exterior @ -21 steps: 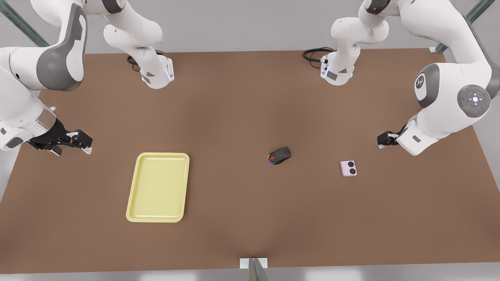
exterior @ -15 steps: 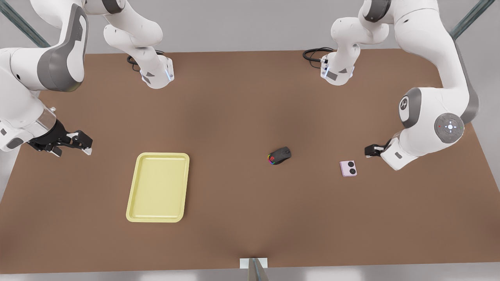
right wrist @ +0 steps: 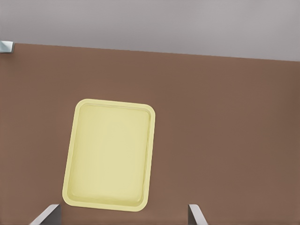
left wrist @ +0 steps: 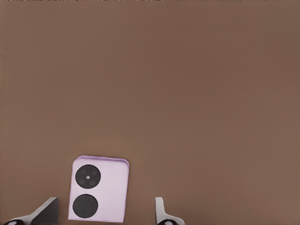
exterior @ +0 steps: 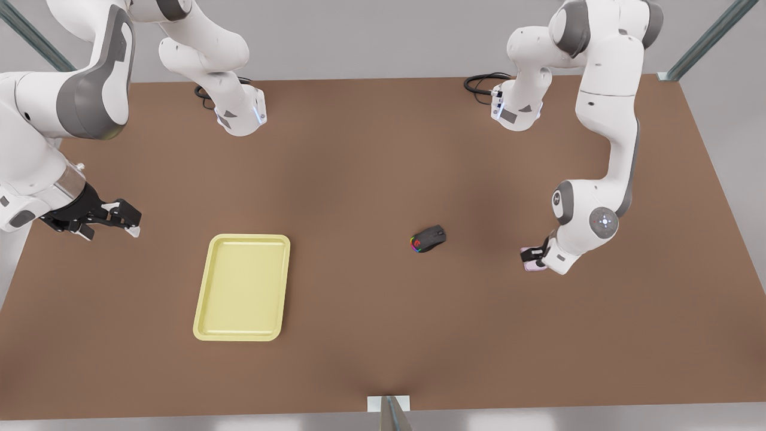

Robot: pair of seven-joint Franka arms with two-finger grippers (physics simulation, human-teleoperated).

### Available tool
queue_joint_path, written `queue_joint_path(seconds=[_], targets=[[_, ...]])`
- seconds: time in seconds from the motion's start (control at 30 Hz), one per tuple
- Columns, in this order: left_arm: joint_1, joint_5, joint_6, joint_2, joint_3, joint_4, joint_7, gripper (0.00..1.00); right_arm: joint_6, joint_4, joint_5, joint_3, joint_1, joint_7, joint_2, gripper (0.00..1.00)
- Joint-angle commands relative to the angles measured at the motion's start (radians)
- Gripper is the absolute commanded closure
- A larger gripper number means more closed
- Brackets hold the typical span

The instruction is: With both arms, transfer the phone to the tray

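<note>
The pale pink phone (left wrist: pixel 99 187) lies flat on the brown table, its two black circles facing up. My left gripper (left wrist: pixel 105 213) is open and low over it, one finger on each side, not touching. In the front view this gripper (exterior: pixel 537 257) sits at the right and covers most of the phone (exterior: pixel 532 269). The pale yellow tray (exterior: pixel 242 287) lies at the front view's left with nothing in it. My right gripper (exterior: pixel 127 222) hangs open beyond the tray's left side, above the table. From its wrist the tray (right wrist: pixel 110 154) lies ahead of the open right gripper (right wrist: pixel 123 215).
A black computer mouse (exterior: pixel 428 239) with rainbow lights lies between the tray and the phone. The two arm bases (exterior: pixel 239 114) (exterior: pixel 516 111) stand at the table's far edge, with black cables beside them.
My left arm has swung in and dropped from beyond the phone's right side to directly over it, its fingers now straddling the phone. The right arm has barely moved.
</note>
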Motion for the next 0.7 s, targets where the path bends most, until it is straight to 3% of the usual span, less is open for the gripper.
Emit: queue_joint_path(seconds=[0.0, 0.67], targets=[[0.001, 0.006, 0.101, 0.011, 0.005, -0.004, 0.091, 0.00, -0.005, 0.001, 0.001, 0.000, 0.000, -0.010, -0.001, 0.00], [-0.002, 0.066, 0.123, 0.104, 0.013, -0.055, 0.117, 0.00, -0.005, 0.001, 0.002, 0.001, -0.001, -0.008, -0.001, 0.00]])
